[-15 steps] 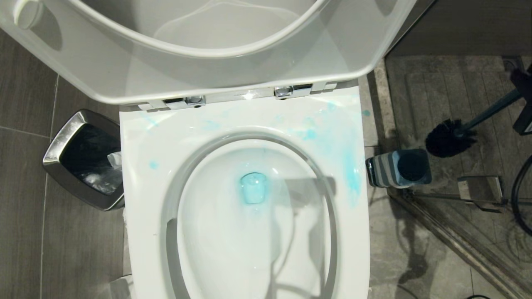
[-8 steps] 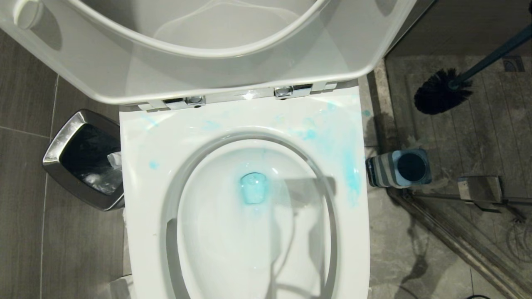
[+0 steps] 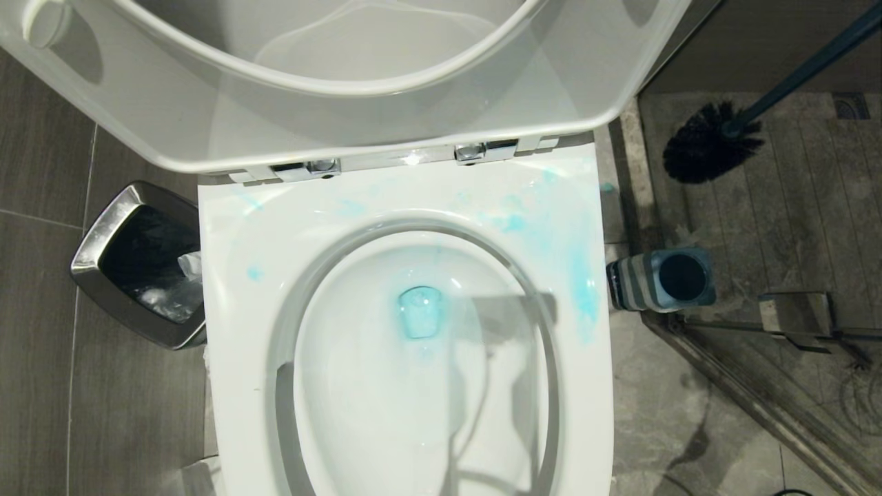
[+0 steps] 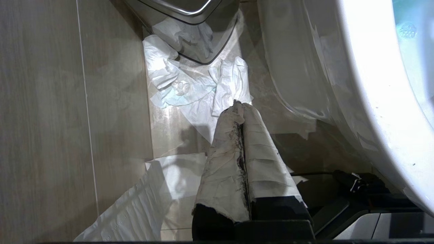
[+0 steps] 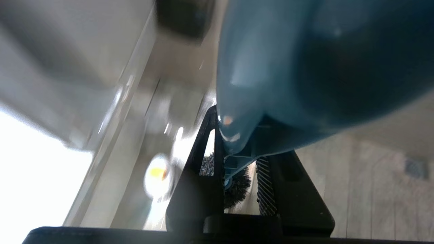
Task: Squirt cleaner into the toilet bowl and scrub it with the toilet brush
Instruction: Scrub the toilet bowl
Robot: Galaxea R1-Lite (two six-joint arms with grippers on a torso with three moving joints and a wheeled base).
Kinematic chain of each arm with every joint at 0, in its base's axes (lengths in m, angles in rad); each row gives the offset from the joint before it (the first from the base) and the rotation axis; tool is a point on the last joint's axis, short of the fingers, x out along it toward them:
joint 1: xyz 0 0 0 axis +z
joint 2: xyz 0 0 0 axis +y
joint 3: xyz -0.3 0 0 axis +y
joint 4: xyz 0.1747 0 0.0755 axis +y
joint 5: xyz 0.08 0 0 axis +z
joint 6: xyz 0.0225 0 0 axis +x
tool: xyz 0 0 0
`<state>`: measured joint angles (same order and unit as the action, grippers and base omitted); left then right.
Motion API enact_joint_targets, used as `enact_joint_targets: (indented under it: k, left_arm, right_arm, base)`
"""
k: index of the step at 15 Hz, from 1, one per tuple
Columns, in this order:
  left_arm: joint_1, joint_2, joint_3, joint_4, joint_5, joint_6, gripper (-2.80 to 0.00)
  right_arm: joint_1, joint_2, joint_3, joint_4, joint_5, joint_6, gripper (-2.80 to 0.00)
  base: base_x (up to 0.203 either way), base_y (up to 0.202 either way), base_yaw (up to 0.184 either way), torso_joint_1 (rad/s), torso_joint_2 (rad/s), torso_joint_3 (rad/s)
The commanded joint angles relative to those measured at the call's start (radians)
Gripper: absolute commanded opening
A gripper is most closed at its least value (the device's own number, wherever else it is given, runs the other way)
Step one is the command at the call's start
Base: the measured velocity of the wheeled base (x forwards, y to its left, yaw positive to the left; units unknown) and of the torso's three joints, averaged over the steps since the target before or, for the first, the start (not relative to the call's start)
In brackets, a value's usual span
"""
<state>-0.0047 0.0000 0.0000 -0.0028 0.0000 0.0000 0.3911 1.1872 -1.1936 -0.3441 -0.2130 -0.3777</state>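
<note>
While I go down the head view, I list these items. Item one: the toilet bowl [image 3: 386,413], lid and seat raised, with a patch of blue cleaner liquid [image 3: 420,311] pooled at the drain and paler blue smears across the rim [image 3: 551,227] on the robot's right. Item two: the toilet brush [image 3: 713,141], black bristle head hanging in the air over the shower floor to the right of the toilet, its blue-grey handle running up and out of the picture's top right corner. Item three: the striped brush holder [image 3: 661,279], standing empty on the floor just beside the bowl's right edge, well below the brush head. Item four: a silver-rimmed waste bin [image 3: 134,265] against the bowl's left side, paper inside. Neither gripper shows in this view.

Left wrist view. Item five: the left gripper [image 4: 241,108], its paper-wrapped fingers pressed together with nothing between them, hanging low over the floor tiles beside the toilet's outer wall. Crumpled tissue [image 4: 190,84] lies on the floor by the foot of the bin.

Right wrist view. Item six: the right gripper [image 5: 237,176], clamped on the brush's blue-grey handle, which fills most of the picture close to the lens; a little of the bristle head shows past the fingers. The background is blurred; I cannot identify the pale round shape with an orange spot.
</note>
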Motion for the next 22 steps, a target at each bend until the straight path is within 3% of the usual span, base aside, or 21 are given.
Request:
enact_joint_targets:
  k: [1, 3, 5, 7, 22]
  left_arm:
    - [0.000, 0.000, 0.000, 0.000, 0.000, 0.000, -2.80]
    - [0.000, 0.000, 0.000, 0.000, 0.000, 0.000, -2.80]
    - [0.000, 0.000, 0.000, 0.000, 0.000, 0.000, -2.80]
    - [0.000, 0.000, 0.000, 0.000, 0.000, 0.000, -2.80]
    - [0.000, 0.000, 0.000, 0.000, 0.000, 0.000, -2.80]
  right_arm:
    - [0.012, -0.056, -0.020, 0.139, 0.004, 0.024, -2.80]
    - [0.053, -0.083, -0.033, 0.219, 0.039, 0.117, -2.80]
    - [0.057, -0.112, -0.094, 0.342, 0.062, 0.134, -2.80]
    - [0.057, -0.118, -0.123, 0.367, 0.086, 0.164, -2.80]
    - [0.057, -0.167, -0.123, 0.476, 0.104, 0.159, -2.80]
  base:
    - [0.000, 0.000, 0.000, 0.000, 0.00, 0.000]
    - [0.000, 0.000, 0.000, 0.000, 0.00, 0.000]
    - [0.000, 0.000, 0.000, 0.000, 0.00, 0.000]
    - [0.000, 0.000, 0.000, 0.000, 0.00, 0.000]
    - [0.000, 0.000, 0.000, 0.000, 0.00, 0.000]
